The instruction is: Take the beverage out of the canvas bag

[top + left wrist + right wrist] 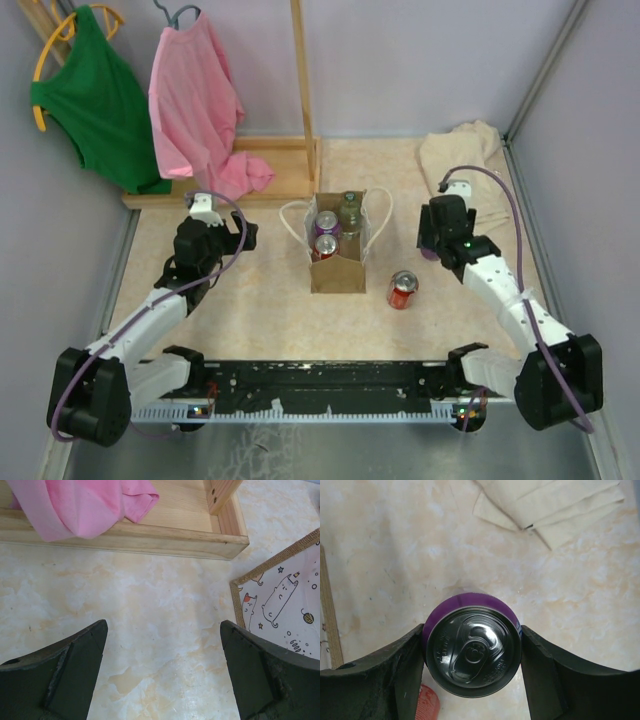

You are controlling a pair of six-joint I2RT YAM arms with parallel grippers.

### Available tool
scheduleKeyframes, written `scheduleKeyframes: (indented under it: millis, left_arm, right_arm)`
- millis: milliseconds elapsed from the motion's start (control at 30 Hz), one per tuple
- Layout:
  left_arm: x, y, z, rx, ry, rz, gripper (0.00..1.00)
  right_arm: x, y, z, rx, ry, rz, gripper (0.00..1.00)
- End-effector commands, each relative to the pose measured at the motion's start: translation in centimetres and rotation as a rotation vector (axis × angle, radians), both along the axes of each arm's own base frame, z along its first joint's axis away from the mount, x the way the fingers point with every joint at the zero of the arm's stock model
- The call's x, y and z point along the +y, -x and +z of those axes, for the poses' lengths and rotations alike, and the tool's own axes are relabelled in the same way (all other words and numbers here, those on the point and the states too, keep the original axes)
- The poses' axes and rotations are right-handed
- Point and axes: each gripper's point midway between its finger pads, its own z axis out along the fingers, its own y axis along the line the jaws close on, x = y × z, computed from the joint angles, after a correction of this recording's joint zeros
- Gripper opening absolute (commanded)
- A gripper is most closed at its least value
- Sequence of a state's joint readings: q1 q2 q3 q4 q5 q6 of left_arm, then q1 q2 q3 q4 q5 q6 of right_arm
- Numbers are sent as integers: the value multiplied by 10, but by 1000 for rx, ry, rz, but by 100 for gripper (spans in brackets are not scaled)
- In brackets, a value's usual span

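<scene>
The marbled beige surface [250, 310] carries the canvas bag [338, 272] at centre, upright and open, with two cans [327, 222] and a dark bottle [349, 212] inside. A red can [403, 289] sits near it. To the bag's right, my right fingers [405, 670] pinch a purple can [472, 652] by its sides. I judge it stiff but thin-walled and slick, so a firm mid-body hold suits. My left fingers [75, 665] are spread wide, holding nothing.
</scene>
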State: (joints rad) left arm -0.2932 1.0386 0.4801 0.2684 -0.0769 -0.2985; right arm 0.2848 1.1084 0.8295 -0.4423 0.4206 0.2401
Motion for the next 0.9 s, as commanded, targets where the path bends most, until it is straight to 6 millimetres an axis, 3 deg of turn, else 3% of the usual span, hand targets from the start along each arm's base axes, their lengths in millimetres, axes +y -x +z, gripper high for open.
scheduleKeyframes:
  millis: [0,433,700,733,767,833,867]
  left_arm:
    - [-5,-5,16,-39,13,-12,100]
    - [-4,-3,15,-35,13,-11,100]
    - [-3,-3,15,-37,9,-5,100]
    - [-3,-3,15,-36,9,-6,100]
    - [-4,-4,14,-34,9,-9,100]
    - [-5,-4,14,-32,11,-14,100]
    - [-5,-4,15,-34,12,-14,100]
  right_arm:
    - [10,-19,15,-114,-77,-9,0]
    - [6,-4,-34,58,-55,-50,0]
    - [5,2,-48,127,-50,-71,1]
    - [5,3,-50,134,-51,-76,12]
    - [5,4,-51,138,-53,-79,29]
    - [5,4,-50,131,-60,-80,75]
    - [5,3,-48,126,-61,-80,92]
